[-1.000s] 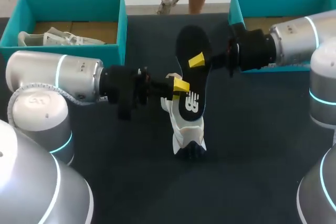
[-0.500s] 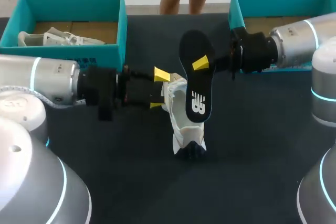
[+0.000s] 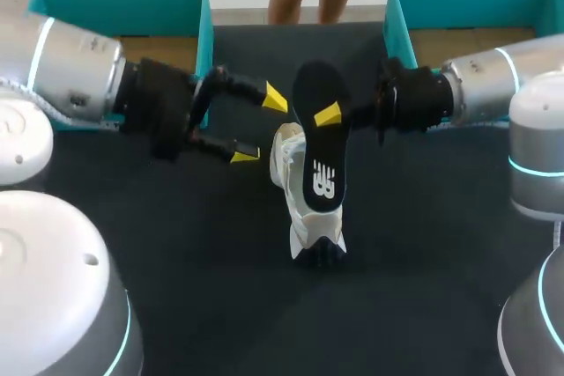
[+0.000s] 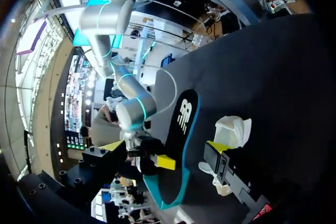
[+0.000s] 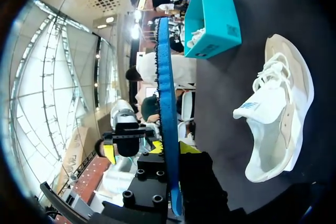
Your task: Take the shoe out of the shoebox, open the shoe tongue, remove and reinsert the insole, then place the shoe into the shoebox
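Note:
The white shoe (image 3: pixel 304 209) lies on the dark table, toe toward the back edge; the right wrist view shows it (image 5: pixel 278 108) on its side with the laces up. My right gripper (image 3: pixel 339 114) is shut on the black insole (image 3: pixel 319 151), holding it above the shoe. From the right wrist the insole (image 5: pixel 165 93) is seen edge-on between the fingers. My left gripper (image 3: pixel 259 127) stands wide open just left of the shoe and insole, touching neither. Ahead of it in the left wrist view are the insole (image 4: pixel 181 129) and the shoe (image 4: pixel 231 129).
A teal shoebox (image 3: pixel 119 6) stands at the back left, partly behind my left arm; in the right wrist view this box (image 5: pixel 212 17) holds another white shoe. A second teal shoebox (image 3: pixel 476 2) stands at the back right, behind my right arm.
My left gripper has opened, let go of the insole and drawn back to the left and away. My right gripper has kept hold of the insole, which shifted only slightly.

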Action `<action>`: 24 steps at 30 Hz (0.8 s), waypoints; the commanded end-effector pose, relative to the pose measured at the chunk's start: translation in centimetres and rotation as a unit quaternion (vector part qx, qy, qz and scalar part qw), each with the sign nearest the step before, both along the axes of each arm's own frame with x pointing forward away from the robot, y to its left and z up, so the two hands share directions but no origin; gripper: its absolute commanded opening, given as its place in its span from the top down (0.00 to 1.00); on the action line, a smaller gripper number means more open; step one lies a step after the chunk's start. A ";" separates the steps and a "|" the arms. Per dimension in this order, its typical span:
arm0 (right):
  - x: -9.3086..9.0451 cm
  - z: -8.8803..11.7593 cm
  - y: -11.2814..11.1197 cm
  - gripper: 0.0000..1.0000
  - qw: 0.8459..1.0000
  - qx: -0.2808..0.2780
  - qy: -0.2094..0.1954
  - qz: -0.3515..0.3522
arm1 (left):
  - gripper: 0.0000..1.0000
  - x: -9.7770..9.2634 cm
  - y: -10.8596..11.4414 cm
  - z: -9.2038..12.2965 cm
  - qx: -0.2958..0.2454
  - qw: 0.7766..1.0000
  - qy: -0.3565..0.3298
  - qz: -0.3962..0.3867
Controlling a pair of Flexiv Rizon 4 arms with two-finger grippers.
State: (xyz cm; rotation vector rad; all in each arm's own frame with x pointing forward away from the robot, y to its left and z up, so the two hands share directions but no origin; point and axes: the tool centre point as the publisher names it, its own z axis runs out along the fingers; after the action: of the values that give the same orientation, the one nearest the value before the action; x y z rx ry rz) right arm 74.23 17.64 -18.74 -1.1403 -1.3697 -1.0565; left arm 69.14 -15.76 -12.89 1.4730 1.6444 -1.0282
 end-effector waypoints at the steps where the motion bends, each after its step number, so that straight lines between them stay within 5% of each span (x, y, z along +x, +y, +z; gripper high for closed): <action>1: -0.2 -0.1 0.4 1.00 1.000 0.000 0.001 -0.002 | 0.00 0.4 0.1 0.7 0.102 0.995 0.012 -0.015; 14: -0.4 -0.5 1.0 1.00 1.000 0.002 -0.001 -0.016 | 0.00 0.4 0.1 0.7 0.102 0.995 0.012 -0.015; 24: -0.6 -0.8 1.5 1.00 1.000 0.007 0.000 -0.010 | 0.00 4.5 -1.2 1.0 0.278 0.959 0.047 -0.018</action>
State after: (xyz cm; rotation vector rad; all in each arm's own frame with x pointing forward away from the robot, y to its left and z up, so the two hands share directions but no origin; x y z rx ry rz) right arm 73.60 18.78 -19.44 -1.1465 -1.3527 -1.0775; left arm 71.54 -15.33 -12.66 1.6620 1.9460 -0.8389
